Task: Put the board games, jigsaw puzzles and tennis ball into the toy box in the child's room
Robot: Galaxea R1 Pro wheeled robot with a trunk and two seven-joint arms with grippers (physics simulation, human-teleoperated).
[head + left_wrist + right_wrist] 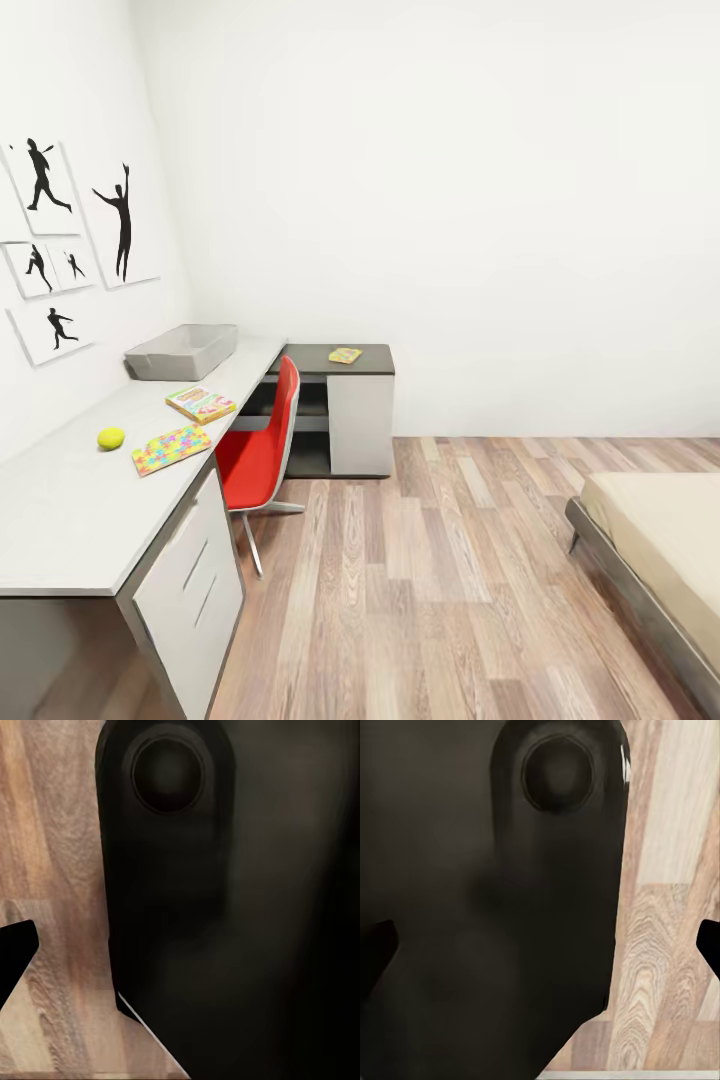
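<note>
Robot is in transit, so nothing is held yet. Landmark: L-shaped white desk [70, 500], matte top against the poster wall. Bed [660, 540], beige mattress, sits well apart across the wood floor [420, 600]; no games visible on the part shown. On the desk: grey rectangular toy box [182, 351] at the far end, flat board game [201, 404], multicoloured jigsaw puzzle [171, 449], a second yellow flat piece [345, 355] on the dark return, and fuzzy round tennis ball [111, 437]. Both wrist views face dark robot body; jaw state can't be told.
</note>
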